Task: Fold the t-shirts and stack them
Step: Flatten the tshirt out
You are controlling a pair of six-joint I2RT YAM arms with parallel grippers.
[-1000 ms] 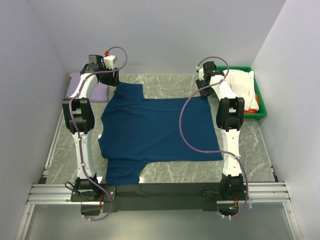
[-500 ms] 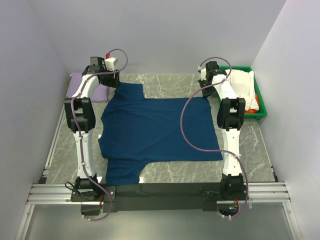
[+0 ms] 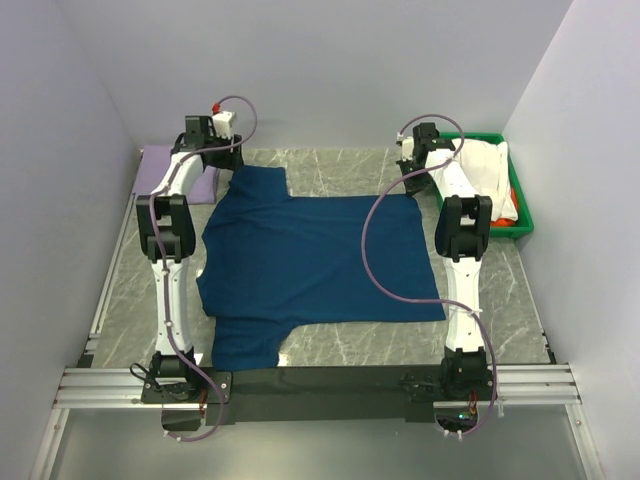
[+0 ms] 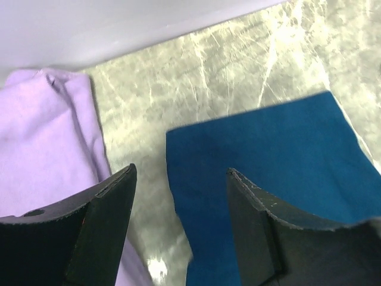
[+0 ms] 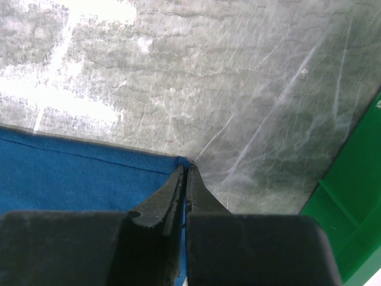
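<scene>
A navy blue t-shirt [image 3: 310, 260] lies spread flat on the marble table, and no print shows. My right gripper [image 3: 408, 185] is shut on its far right corner; in the right wrist view the jaws [image 5: 186, 170] pinch the blue hem [image 5: 77, 173] at its tip. My left gripper [image 3: 222, 157] hangs open over the shirt's far left sleeve. In the left wrist view its fingers [image 4: 180, 173] straddle the sleeve's edge [image 4: 268, 173] without touching it. A pale lavender t-shirt [image 3: 160, 170] [image 4: 41, 137] lies folded at the far left.
A green bin [image 3: 525, 215] [image 5: 357, 196] at the far right holds a white t-shirt [image 3: 485, 170] over an orange-red one [image 3: 503, 215]. Grey walls close in the table on three sides. Bare marble [image 3: 500, 300] shows right of the shirt.
My right gripper has shut on the navy shirt's far right corner. The left gripper has shifted slightly right and toward the back wall, staying open.
</scene>
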